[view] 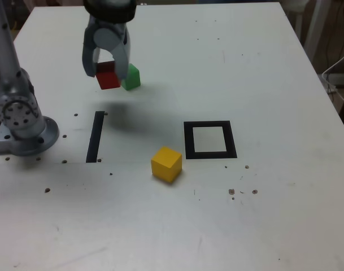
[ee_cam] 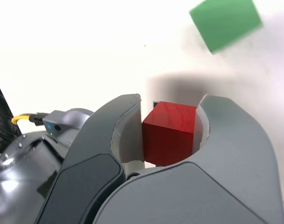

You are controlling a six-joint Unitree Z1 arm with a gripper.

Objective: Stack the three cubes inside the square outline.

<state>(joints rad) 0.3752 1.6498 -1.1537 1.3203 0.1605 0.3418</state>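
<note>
My gripper (view: 107, 72) is shut on the red cube (view: 108, 77), which hangs above the table at the back left of the exterior view; its shadow falls below it. In the wrist view the red cube (ee_cam: 169, 133) is clamped between the two grey fingers (ee_cam: 128, 135). The green cube (view: 130, 77) rests on the table just to the exterior view's right of the gripper, and shows blurred in the wrist view (ee_cam: 225, 23). The yellow cube (view: 166, 164) lies near the table's middle. The square outline (view: 209, 139) of black tape, with nothing inside it, lies just to the yellow cube's right.
The arm's grey base (view: 22, 121) stands at the exterior view's left. A straight black strip (view: 95, 135) lies beside it. Small screw holes dot the white table (view: 217, 226). The table's right edge drops off toward cables (view: 338, 79).
</note>
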